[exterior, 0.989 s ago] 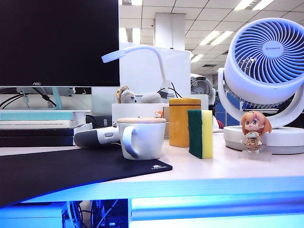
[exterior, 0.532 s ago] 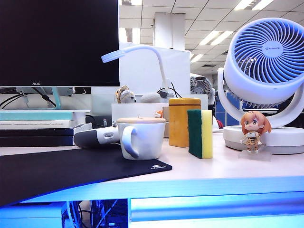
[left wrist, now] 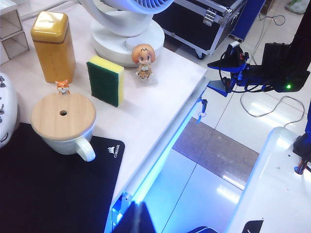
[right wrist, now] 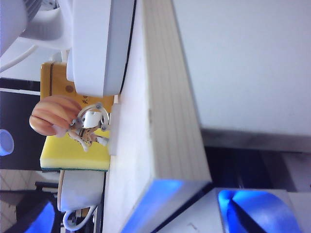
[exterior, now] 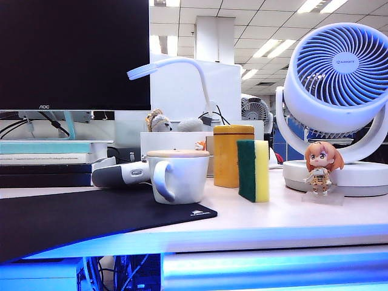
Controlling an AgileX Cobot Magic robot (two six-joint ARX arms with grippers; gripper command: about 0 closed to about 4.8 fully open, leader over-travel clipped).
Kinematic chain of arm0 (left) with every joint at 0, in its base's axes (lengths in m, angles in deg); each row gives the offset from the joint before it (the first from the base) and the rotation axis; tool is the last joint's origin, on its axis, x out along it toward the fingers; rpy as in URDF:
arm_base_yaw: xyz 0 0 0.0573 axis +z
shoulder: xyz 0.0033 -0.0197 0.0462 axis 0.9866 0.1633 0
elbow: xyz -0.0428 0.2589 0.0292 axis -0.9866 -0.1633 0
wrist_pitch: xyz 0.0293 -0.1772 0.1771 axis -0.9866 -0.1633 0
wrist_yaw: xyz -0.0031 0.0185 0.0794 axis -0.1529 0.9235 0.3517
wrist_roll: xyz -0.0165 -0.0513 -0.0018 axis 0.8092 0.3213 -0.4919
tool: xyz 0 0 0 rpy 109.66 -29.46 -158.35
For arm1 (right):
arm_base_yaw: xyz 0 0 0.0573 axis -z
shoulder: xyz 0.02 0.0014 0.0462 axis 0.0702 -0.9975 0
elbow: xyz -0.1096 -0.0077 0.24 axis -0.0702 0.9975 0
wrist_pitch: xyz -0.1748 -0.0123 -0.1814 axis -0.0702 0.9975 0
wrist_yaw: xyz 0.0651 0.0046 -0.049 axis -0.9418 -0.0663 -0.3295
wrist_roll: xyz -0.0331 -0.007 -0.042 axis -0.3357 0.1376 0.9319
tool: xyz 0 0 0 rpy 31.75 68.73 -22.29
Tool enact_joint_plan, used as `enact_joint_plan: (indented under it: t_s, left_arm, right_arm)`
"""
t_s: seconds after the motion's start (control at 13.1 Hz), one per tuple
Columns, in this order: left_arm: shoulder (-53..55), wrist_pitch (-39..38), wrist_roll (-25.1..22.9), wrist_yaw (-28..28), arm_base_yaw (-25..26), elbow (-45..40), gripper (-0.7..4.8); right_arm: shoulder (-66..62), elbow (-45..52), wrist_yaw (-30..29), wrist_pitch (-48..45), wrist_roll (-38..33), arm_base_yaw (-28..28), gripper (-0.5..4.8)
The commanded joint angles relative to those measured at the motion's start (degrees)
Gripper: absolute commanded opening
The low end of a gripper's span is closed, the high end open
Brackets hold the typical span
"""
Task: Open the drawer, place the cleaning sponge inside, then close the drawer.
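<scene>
The cleaning sponge (exterior: 253,170), yellow foam with a dark green layer, stands on edge on the desktop between the yellow tin (exterior: 233,155) and the figurine (exterior: 322,167); it also shows in both wrist views (left wrist: 104,80) (right wrist: 73,156). The drawer (exterior: 273,267) is the blue-glowing white front under the desktop, and it is slightly open. My right gripper (left wrist: 219,75) hangs open off the right end of the desk, near its corner, with nothing between its blue fingers (right wrist: 255,208). My left gripper (left wrist: 140,219) hovers well above desktop height, its dark fingers together.
A lidded white mug (exterior: 177,176) sits on a black mouse pad (exterior: 85,218). A big white fan (exterior: 339,97) stands at the back right, with a monitor (exterior: 73,54) and lamp to its left. Keys (left wrist: 200,115) hang from the drawer front. A black case (left wrist: 204,19) lies on the floor.
The whole exterior picture has shifted a few pixels to the left. The things on the desk keep their places relative to each other, and no gripper enters that view.
</scene>
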Motion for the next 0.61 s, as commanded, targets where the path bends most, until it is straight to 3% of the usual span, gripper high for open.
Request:
enact_joint_plan:
  t_s: [0.08,0.61]
  left_arm:
    - [0.0,0.4,-0.4,-0.4,-0.1,0.2,-0.05]
    - [-0.8,-1.0,-0.4,-0.2,-0.1,0.2,-0.05]
  right_arm:
    - [1.6,3.4,-12.2,-4.8,-1.6,-0.8,4.79]
    - [1.6,13.7,-12.1,-4.8,2.8,-0.7,4.79]
